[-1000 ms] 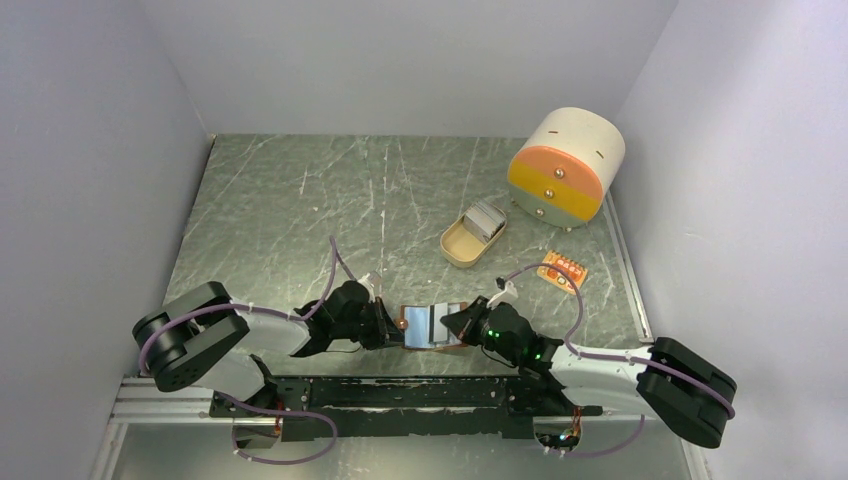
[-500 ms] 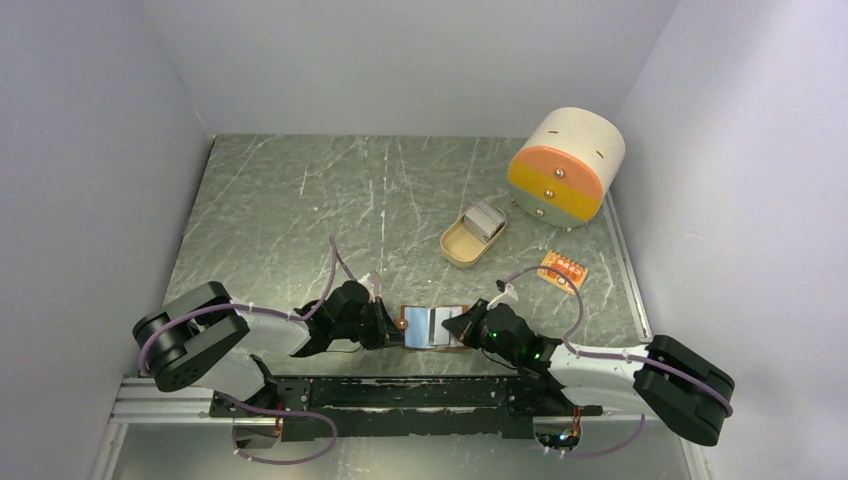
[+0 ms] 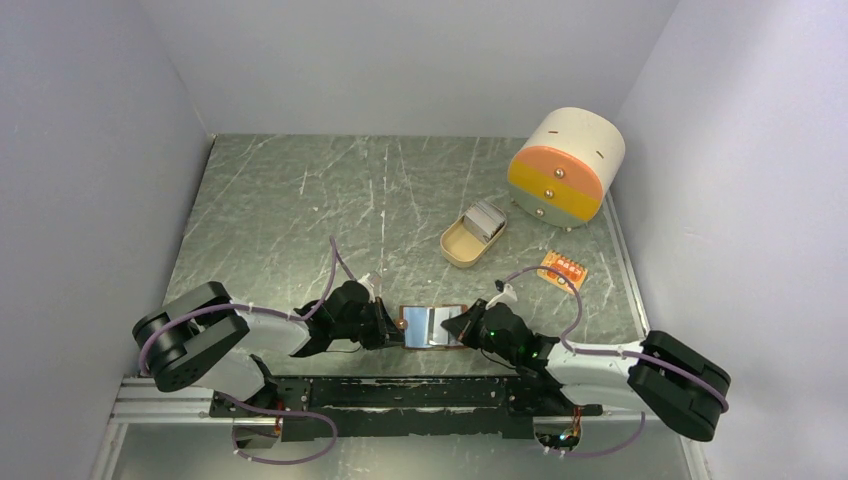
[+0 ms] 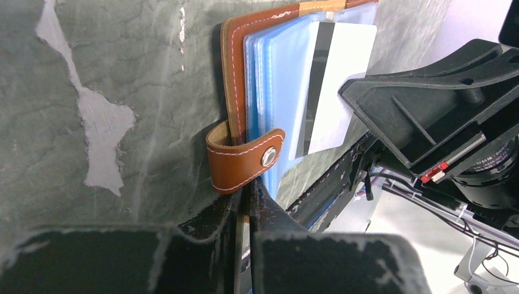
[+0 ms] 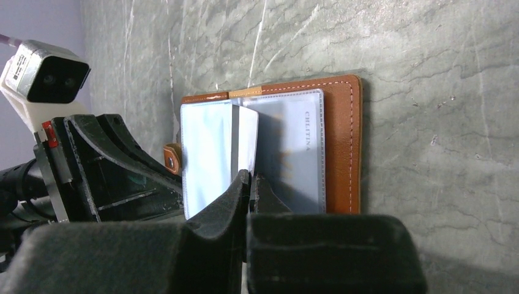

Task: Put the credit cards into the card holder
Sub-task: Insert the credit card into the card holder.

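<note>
Card holder [image 3: 432, 325] lies open at the near edge of the desk [image 3: 300, 200], between the two arms, blue sleeves up. Left hand [image 4: 245, 205] is pinched shut on its leather edge by the snap strap [image 4: 245, 160], pinning it. Right hand [image 5: 251, 184] is clamped on one card [image 5: 245, 131], which lies over the sleeves; whether it sits inside a pocket, I cannot tell. That card looks stiff, thin and slick, so its trailing edge is the place to grip; the sleeves look floppy and may buckle under a crooked push. Remaining credit cards [image 3: 487, 217] wait in the tan dish [image 3: 455, 248], well apart. Against a second ago, the right arm has crept slightly inward; nothing else has shifted.
</note>
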You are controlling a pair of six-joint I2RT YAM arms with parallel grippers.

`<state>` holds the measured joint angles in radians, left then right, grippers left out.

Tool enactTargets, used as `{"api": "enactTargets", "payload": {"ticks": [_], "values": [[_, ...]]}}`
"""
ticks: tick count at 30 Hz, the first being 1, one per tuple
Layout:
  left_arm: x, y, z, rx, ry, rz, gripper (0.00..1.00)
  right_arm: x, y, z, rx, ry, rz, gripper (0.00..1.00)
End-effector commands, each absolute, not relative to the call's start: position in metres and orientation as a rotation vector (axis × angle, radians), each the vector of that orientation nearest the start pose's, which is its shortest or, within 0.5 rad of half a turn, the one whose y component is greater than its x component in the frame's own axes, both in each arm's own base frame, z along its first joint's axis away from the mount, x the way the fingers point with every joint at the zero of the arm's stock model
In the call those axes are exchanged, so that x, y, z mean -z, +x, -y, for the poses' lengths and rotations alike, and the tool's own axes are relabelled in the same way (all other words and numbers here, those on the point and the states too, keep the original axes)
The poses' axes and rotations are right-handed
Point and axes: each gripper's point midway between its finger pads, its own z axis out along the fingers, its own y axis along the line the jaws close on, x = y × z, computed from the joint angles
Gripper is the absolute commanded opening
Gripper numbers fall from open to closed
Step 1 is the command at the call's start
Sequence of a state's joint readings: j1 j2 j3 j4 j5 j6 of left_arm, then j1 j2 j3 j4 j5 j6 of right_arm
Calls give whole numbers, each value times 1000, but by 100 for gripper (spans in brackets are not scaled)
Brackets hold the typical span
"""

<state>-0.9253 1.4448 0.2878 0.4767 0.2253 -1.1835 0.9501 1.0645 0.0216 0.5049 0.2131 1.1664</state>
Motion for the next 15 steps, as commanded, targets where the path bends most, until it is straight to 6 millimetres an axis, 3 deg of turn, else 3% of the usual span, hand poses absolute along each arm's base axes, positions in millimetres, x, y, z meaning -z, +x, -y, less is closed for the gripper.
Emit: {"api": "enactTargets", "payload": {"ticks": [1, 15], "values": [[9, 122, 278, 1098, -219, -2685, 9, 39, 128, -179, -746, 320, -2446, 0], [10, 123, 280, 1096, -202, -2690, 9, 31, 130, -192, -786, 206, -2439, 0]]}}
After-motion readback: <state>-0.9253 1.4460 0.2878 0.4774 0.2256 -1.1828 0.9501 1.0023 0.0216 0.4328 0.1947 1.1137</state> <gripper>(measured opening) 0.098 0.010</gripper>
